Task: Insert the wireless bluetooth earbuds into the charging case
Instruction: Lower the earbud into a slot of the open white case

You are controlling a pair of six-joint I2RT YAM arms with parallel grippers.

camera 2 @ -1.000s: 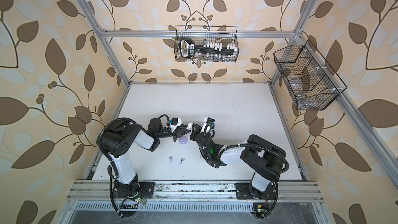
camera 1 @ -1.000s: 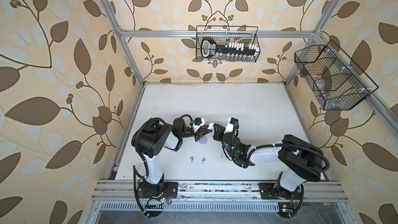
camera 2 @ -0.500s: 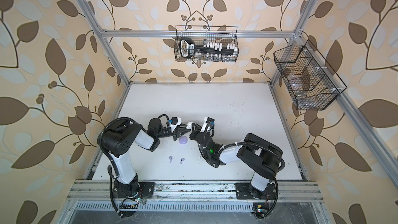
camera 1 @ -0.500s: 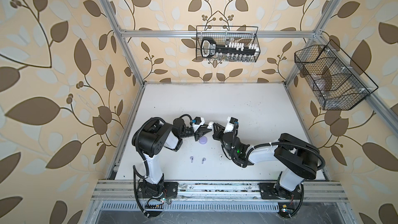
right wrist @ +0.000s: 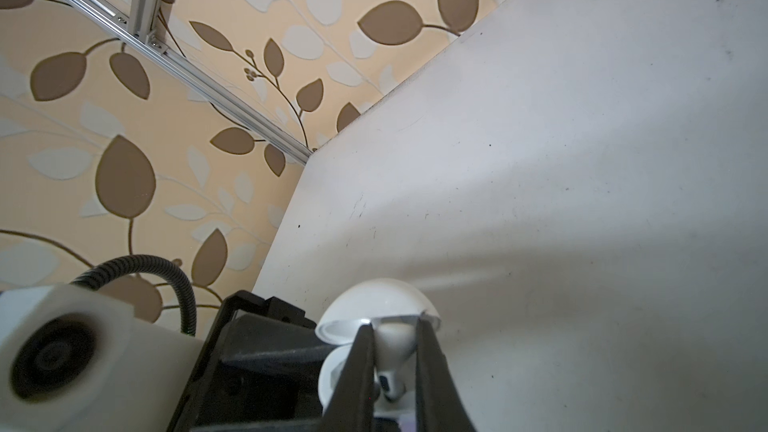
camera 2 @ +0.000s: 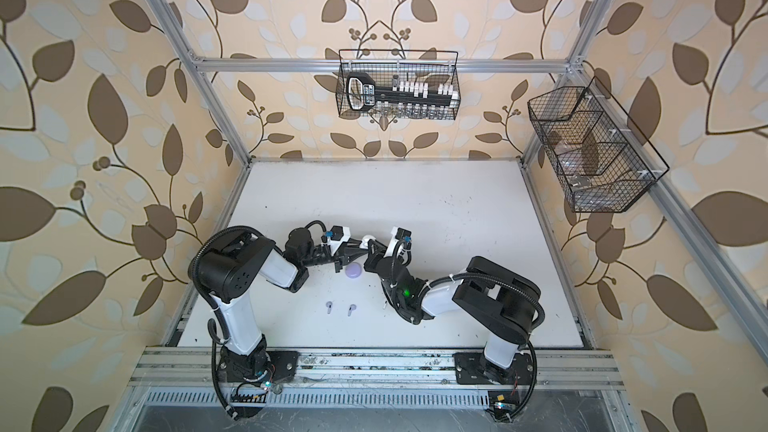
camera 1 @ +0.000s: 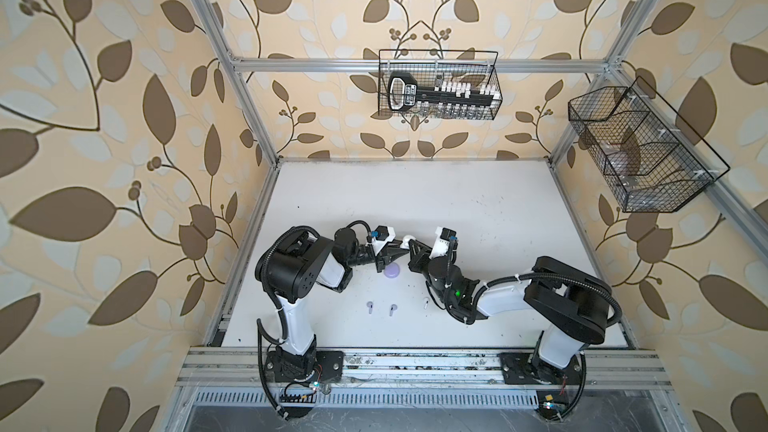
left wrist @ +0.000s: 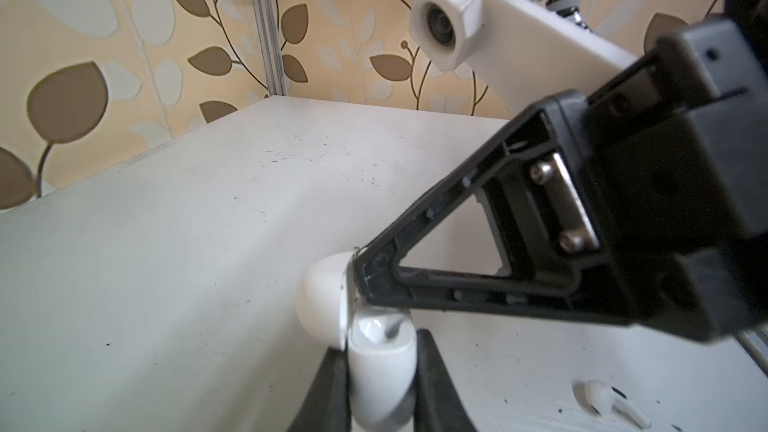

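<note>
**A:** What lies nearest the front rail?

**B:** Two lavender earbuds point(camera 1: 369, 306) lie side by side on the table point(camera 1: 498, 222), between the arms. A loose white earbud point(camera 1: 426, 303) lies just beside the right arm's wrist. Past them sits the lavender case point(camera 1: 392, 271), which looks closed.

**A:** And the grippers?

**B:** They meet just above and beyond that case. The left gripper point(left wrist: 380, 392) is clamped on the base of the white case point(left wrist: 380, 363), whose lid stands open. The right gripper point(right wrist: 392, 328) is pinched narrowly on the held white earbud point(right wrist: 390, 347).

**A:** How does that bud lie to the case?

**B:** It's right at the open mouth, bulb up near the lid. Its stem runs along the fingers, down toward the base. I can't tell whether the stem tip is in its well.

**A:** So what comes next?

**B:** I'd judge a short push along the stem by the right arm, with the left bracing. The wire baskets point(camera 1: 438, 85) far back on the walls play no part.
</note>
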